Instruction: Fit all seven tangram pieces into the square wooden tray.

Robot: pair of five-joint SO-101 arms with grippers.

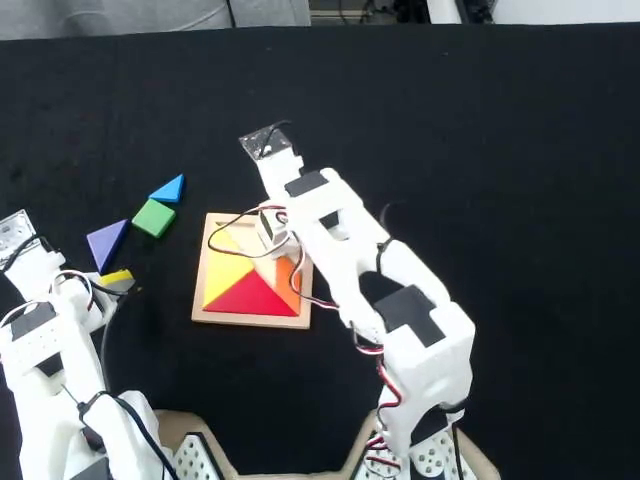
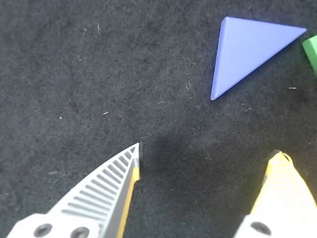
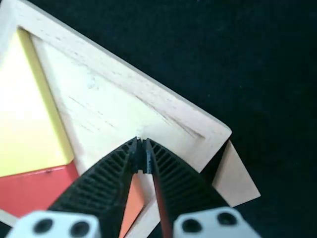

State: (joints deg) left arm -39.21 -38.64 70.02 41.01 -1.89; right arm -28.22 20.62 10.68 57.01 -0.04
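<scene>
Right pincer [image 3: 142, 145] is clenched, tips pressed together, and I can't see it gripping anything. It hangs low over the bare floor of the wooden tray [image 1: 250, 318], in the corner farthest from the left arm. The orange piece [image 3: 130, 208] sits just beneath its fingers, beside the red triangle [image 1: 258, 298], with the yellow triangle [image 1: 225, 262] filling the other side. It reads as a nudging job: shut tips squaring the orange piece against its neighbours. The way to do that well is light sideways pressure with the tips low, so the piece slides flat instead of riding up on the red edge, and so the tray doesn't skate across the black table [image 1: 480, 150]. Over to the left pincer [image 2: 208, 153]: wide open, released, hovering over bare cloth with nothing between its fingers. The purple triangle [image 2: 245, 52] lies flat just ahead of it, a little off the line of its opening toward the tray side, near but not touching. The green square [image 1: 153, 217] is just beyond that and the blue triangle [image 1: 170, 189] farther on, all three loose on the table and well apart from the tray. For a clean pick, I'd centre the open fingers across two edges of the purple triangle, not a point, before closing.
</scene>
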